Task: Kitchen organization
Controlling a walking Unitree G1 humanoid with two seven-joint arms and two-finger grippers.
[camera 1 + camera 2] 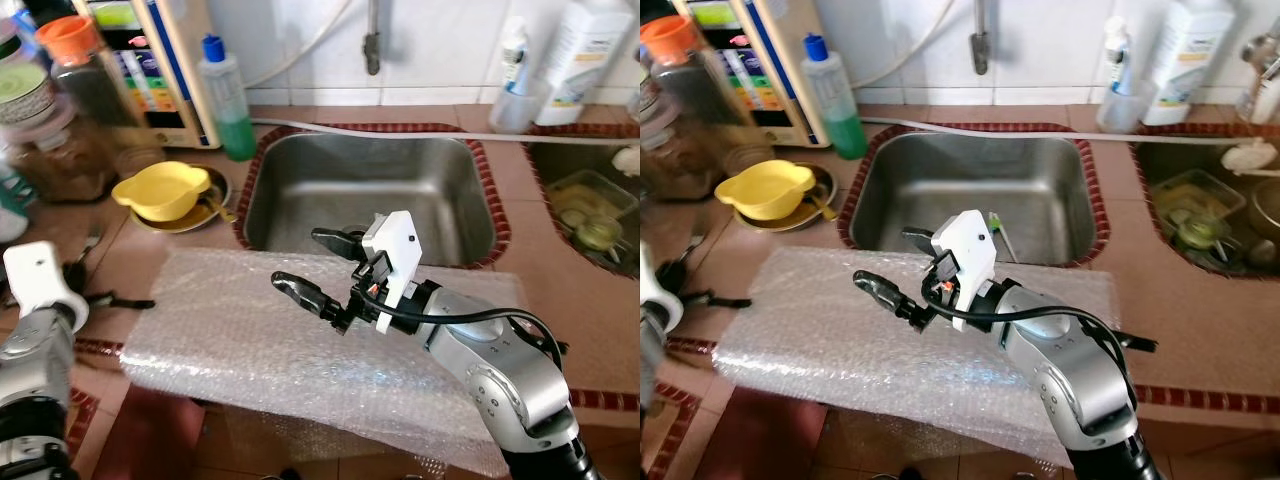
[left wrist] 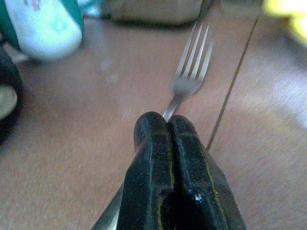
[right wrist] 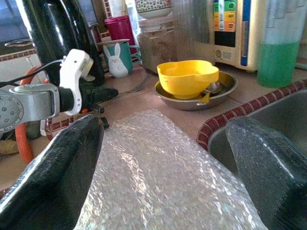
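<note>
A sheet of bubble wrap (image 1: pixel 250 340) lies over the counter in front of the steel sink (image 1: pixel 300 170). My right gripper (image 1: pixel 300 262) hovers open above the sheet's far edge by the sink rim, with nothing between its fingers (image 3: pixel 57 177). At the left, my left gripper (image 2: pixel 168 124) is low over the brown counter with its fingers shut together. A steel fork (image 2: pixel 192 67) lies there with its tines pointing away. Its handle runs under the fingertips, and I cannot tell whether it is pinched.
A yellow bowl (image 1: pixel 165 188) sits in a metal dish (image 1: pixel 218 190) left of the sink. Behind it stand a green soap bottle (image 1: pixel 228 100) and jars (image 1: pixel 70 110). A rabbit mug (image 3: pixel 117 60) is on the left. A second basin (image 1: pixel 590 215) at the right holds dishes.
</note>
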